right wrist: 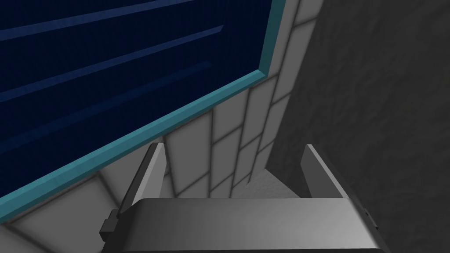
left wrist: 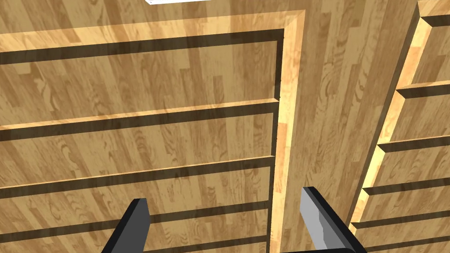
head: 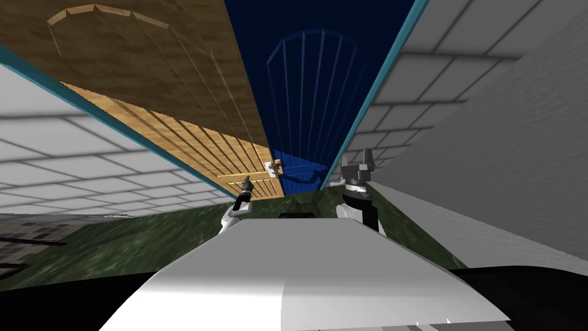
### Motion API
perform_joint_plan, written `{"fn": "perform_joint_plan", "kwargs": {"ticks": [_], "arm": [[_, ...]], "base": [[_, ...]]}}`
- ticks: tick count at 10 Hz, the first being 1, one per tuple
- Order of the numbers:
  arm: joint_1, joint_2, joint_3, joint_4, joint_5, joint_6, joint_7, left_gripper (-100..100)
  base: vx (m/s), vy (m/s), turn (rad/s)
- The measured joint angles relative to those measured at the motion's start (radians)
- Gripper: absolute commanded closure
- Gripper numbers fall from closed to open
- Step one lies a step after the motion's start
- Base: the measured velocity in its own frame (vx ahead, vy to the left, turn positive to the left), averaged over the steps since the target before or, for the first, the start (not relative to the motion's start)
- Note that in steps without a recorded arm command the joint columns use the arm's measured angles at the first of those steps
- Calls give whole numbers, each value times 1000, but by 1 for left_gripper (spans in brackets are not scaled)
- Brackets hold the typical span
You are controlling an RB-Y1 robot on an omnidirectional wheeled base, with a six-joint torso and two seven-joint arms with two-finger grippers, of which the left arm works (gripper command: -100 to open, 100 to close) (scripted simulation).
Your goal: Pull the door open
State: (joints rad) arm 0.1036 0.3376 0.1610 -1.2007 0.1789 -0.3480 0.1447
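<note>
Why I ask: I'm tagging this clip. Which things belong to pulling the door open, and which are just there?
For the job: wooden door; door handle; left gripper, open, facing the wood panels.
Just there: blue door; teal frame; tiled wall; right gripper, open, near the frame.

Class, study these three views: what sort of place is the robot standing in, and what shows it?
Most likely a doorway in a tiled corridor or entrance, seen close up: a double door, one wooden leaf and one dark blue leaf, set in a teal frame, with grey tiled walls either side.
</note>
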Motion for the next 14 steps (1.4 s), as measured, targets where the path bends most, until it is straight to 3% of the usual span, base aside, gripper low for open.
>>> {"fn": "perform_joint_plan", "kwargs": {"ticks": [5, 6, 11, 14], "arm": [[-42, -33, -35, -22, -9, -3, -6, -100], [-43, -34, -37, -25, -9, -3, -6, 100], [-43, -35, -40, -23, -10, -3, -7, 100], [-37, -34, -37, -24, -10, -4, -9, 100]], "base": [[192, -76, -119], [-11, 5, 29], [-20, 6, -9], [-140, 52, 59]]}}
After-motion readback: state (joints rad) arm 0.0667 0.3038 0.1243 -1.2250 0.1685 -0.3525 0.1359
